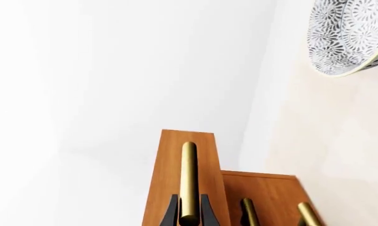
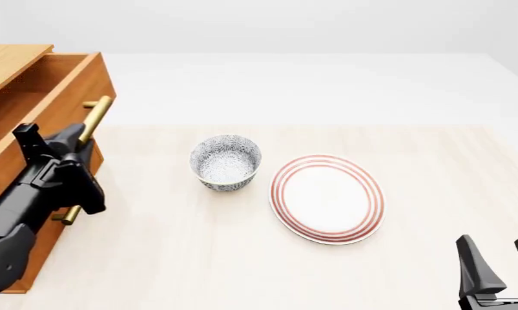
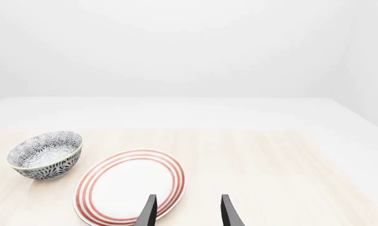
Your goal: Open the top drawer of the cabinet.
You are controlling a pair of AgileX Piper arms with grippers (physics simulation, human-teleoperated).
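Note:
The orange-brown cabinet stands at the table's left edge. Its top drawer stands pulled out from the cabinet, with the inside of the box showing. My left gripper is shut on the drawer's brass bar handle. In the left wrist view the black fingers sit on both sides of that handle, in front of the drawer front. Two lower brass handles show beside it. My right gripper is open and empty at the near right; it also shows in the right wrist view.
A patterned grey-white bowl stands mid-table, also in the wrist views. A white plate with red rings lies to its right. The pale wooden table ends at a white floor behind.

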